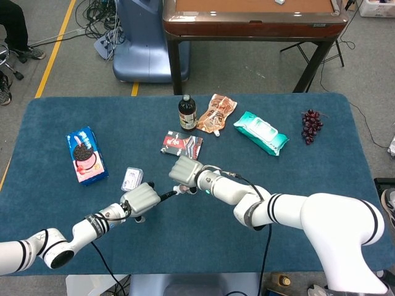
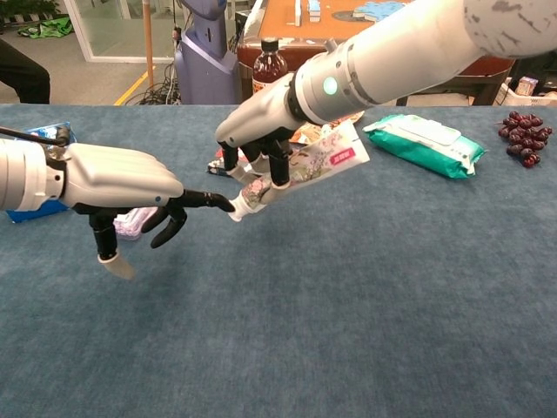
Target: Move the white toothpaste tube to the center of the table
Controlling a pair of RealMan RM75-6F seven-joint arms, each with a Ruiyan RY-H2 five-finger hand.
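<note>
The white toothpaste tube (image 2: 318, 161) with a flowery print hangs tilted above the blue table (image 2: 365, 287), cap end low and to the left. My right hand (image 2: 257, 131) grips it from above near the cap end. In the head view the right hand (image 1: 185, 169) covers nearly all of the tube. My left hand (image 2: 113, 178) hovers just left of it, holding nothing, with one dark fingertip (image 2: 224, 202) stretched out to the cap. In the head view the left hand (image 1: 141, 198) sits left of the table's middle, near the front.
A blue cookie packet (image 1: 84, 155) lies at the left and a small white packet (image 1: 131, 179) sits by my left hand. Behind stand a dark bottle (image 1: 187, 113), a red-black packet (image 1: 181, 145), a brown snack bag (image 1: 216, 113), green wet wipes (image 1: 260, 132) and grapes (image 1: 310, 125).
</note>
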